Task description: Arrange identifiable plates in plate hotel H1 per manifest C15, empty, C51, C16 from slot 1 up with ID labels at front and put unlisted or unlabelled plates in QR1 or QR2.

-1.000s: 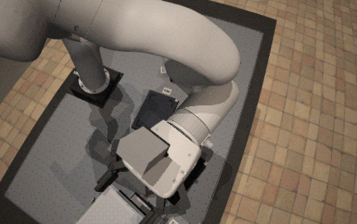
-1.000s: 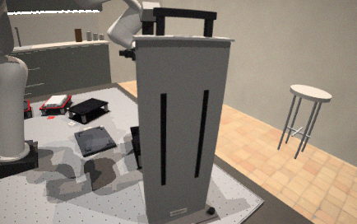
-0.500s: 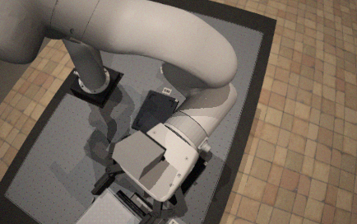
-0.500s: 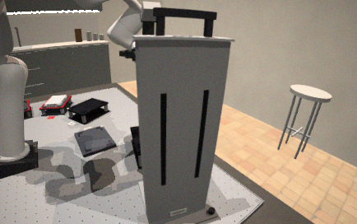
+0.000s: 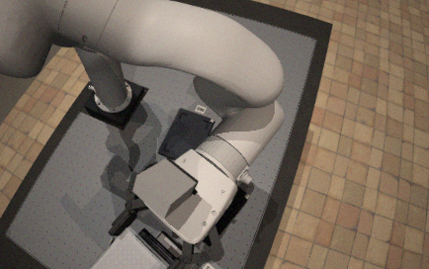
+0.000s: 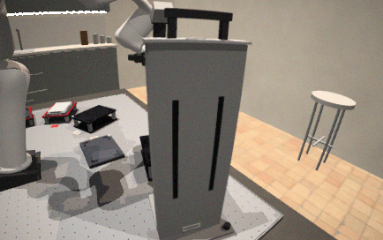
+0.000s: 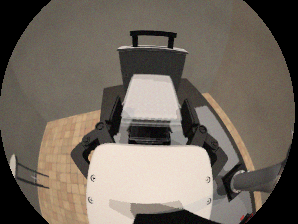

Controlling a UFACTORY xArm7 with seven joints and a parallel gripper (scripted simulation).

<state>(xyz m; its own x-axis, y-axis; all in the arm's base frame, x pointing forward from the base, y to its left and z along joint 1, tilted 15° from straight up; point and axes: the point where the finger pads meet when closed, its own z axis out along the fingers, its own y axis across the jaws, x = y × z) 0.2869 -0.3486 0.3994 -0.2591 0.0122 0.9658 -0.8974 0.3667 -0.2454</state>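
Note:
The plate hotel H1 [image 6: 194, 128] is a tall grey tower with a black handle, seen from its back in the exterior view. In the wrist view H1 [image 7: 152, 63] stands straight ahead. My gripper [image 7: 152, 104] is shut on a white plate [image 7: 153, 99], gripped by its long sides and held level in front of H1's upper part. The plate's near end looks dark, and I cannot read any label. In the top view H1's top [image 5: 126, 252] is out of view, and the plate between my fingers runs off the bottom edge. H1's slots are hidden.
A white plate sits on a red-edged nest [image 6: 59, 108] at the far left, with another red-edged nest [image 6: 28, 115] behind the arm base. A raised black nest [image 6: 94, 116] and a flat dark nest [image 6: 101, 150] are empty. A stool [image 6: 328, 128] stands off the deck.

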